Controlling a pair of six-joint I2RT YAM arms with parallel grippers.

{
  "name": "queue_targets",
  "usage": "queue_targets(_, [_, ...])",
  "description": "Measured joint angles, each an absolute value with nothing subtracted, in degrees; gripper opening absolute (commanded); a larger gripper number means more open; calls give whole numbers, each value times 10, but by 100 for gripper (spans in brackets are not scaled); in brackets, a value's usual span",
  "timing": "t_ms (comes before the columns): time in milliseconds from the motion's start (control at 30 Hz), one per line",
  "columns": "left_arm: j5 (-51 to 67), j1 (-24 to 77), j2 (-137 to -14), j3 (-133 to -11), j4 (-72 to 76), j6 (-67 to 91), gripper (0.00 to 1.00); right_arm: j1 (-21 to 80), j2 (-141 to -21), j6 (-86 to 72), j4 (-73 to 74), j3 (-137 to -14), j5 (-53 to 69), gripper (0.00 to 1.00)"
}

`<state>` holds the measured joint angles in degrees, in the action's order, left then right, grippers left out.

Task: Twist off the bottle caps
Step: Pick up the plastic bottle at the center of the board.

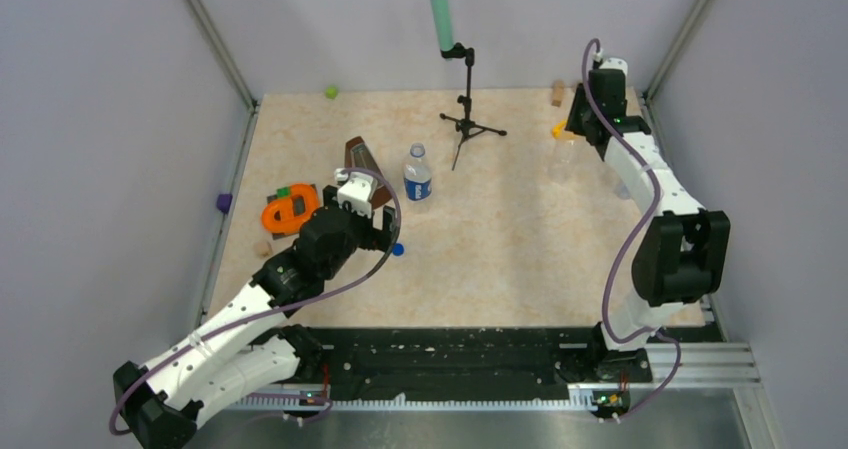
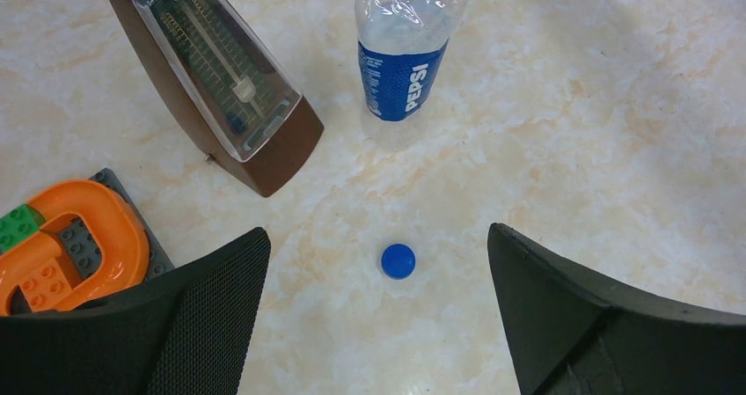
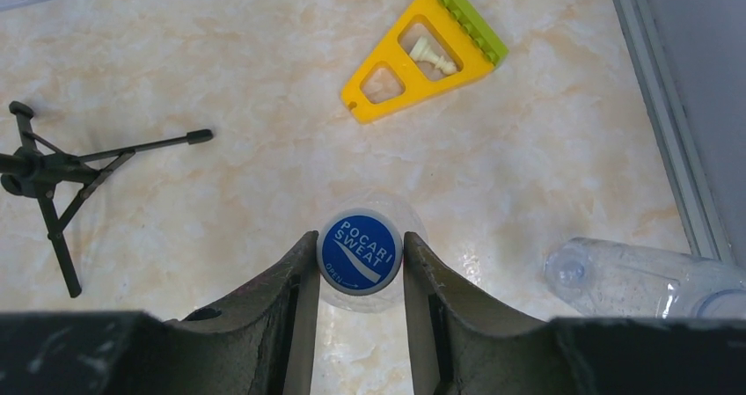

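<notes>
Left gripper [image 2: 378, 237] spread wide, holding nothing, above loose blue cap [image 2: 398, 260] lying flat on table [image 2: 572, 149], clear of both fingers. Beyond it, Pepsi bottle [image 2: 405, 52] upright, metronome [image 2: 220, 87] near its left; bare tabletop to its right. Farther off, right gripper [image 3: 359, 241] pinches Pocari cap [image 3: 359, 252] from both sides, atop upright clear bottle [image 3: 369, 203]. Third bottle [image 3: 642, 281] stands upright just right, close to wall rail [image 3: 660, 105]. Yellow triangle [image 3: 422, 52] beyond.

Pocari cap [image 3: 359, 252] blue, white lettering; loose cap [image 2: 398, 260] dark blue.
</notes>
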<state>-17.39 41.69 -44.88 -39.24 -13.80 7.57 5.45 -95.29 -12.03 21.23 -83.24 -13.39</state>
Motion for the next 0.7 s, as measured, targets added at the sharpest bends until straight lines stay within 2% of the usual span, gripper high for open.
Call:
queue_targets(100, [-174, 417, -449, -392, -138, 76, 94, 55, -954, -117, 209, -832, -133, 12])
queue_targets(200, [-174, 417, -449, -392, -138, 76, 98, 55, -954, -116, 209, -832, -130, 7])
queue_targets(433, [-174, 417, -444, -392, -136, 80, 99, 55, -916, -122, 193, -791, -82, 4])
queue_targets(700, [-157, 416, -403, -390, -91, 87, 99, 55, -711, -198, 143, -614, 62, 1])
